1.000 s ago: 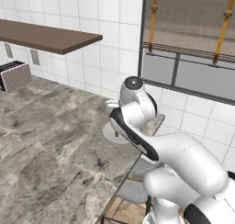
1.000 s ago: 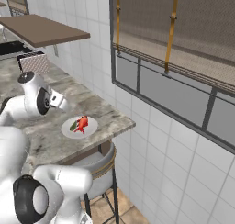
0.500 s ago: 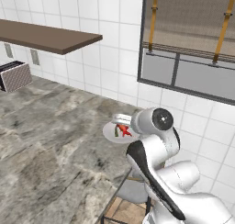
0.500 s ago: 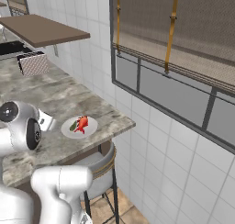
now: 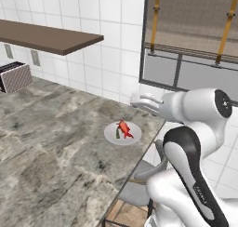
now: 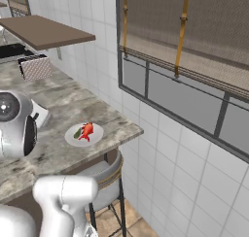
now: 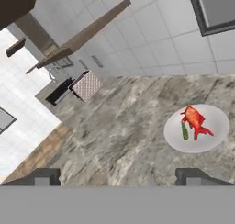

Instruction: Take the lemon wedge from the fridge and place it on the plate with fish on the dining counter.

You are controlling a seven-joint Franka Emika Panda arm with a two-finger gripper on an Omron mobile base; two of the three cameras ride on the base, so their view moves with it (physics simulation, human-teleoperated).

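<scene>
So the arm had swung a fair bit over the last second: earlier its white bulk sat right over the plate in the left base view and hid it, and then it pulled back and up toward the window side, leaving the plate [image 5: 122, 132] in plain sight. The things on the counter hadn't shifted at all.

The gripper [image 7: 117, 176] was hanging above the counter [image 5: 51, 142] with its fingers spread wide and nothing between them, so it had let go. In the hand view the two fingertips [image 7: 42, 176] stood well apart, looking down at bare stone, with the plate off to one side.

As for the job, it looked basically finished. The lemon wedge [image 7: 184, 130] was lying on the plate, touching or just beside the fish [image 7: 195, 120], and the plate sat near the counter's window-side edge, close to the corner above the stool [image 6: 103, 178]. The right base view showed the same thing: the green sliver [image 6: 78, 133] next to the red fish on the pale plate.

Nothing seemed left except maybe backing the arm away clear.
</scene>
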